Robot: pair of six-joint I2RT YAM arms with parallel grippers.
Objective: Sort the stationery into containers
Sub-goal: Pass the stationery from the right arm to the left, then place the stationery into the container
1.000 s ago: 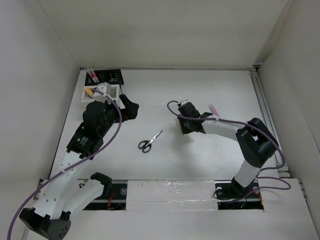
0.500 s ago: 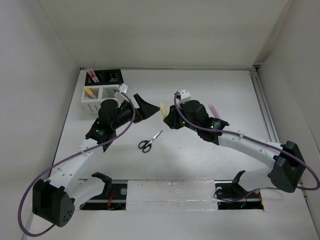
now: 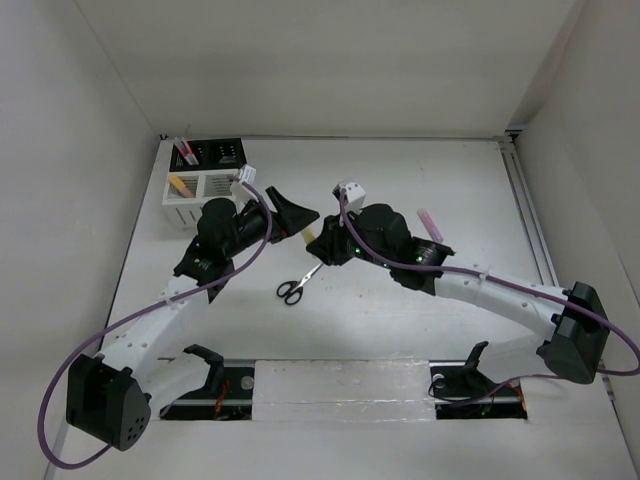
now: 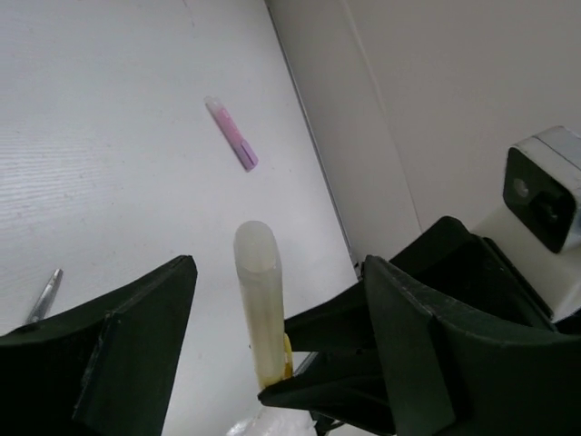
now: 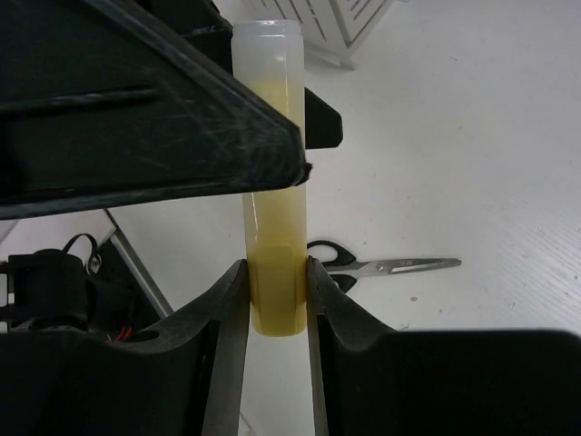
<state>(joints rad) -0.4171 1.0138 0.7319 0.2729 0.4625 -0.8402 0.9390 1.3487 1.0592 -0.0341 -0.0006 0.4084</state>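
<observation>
Above the table's middle, a stubby yellow marker (image 3: pixel 311 232) (image 5: pixel 272 272) is pinched at its lower end by my right gripper (image 3: pixel 322 243) (image 5: pixel 274 263), which is shut on it. My left gripper (image 3: pixel 303 222) (image 4: pixel 277 272) faces it, open, its jaws standing either side of the marker's pale free end (image 4: pixel 259 300) with gaps showing. Black-handled scissors (image 3: pixel 300 281) (image 5: pixel 381 266) lie on the table just below both grippers. A pink marker (image 3: pixel 428 223) (image 4: pixel 231 134) lies to the right. The white slatted organizer (image 3: pixel 200 190) and the black mesh holder (image 3: pixel 222 152) stand at the back left.
Pens and markers stick up from the two containers at the back left. White walls close the table at the back and both sides. My two arms meet over the centre, with the scissors under them.
My left gripper swung right from the white organizer to the centre. My right gripper lifted the yellow marker and brought it left, between the left jaws, which have narrowed a little.
</observation>
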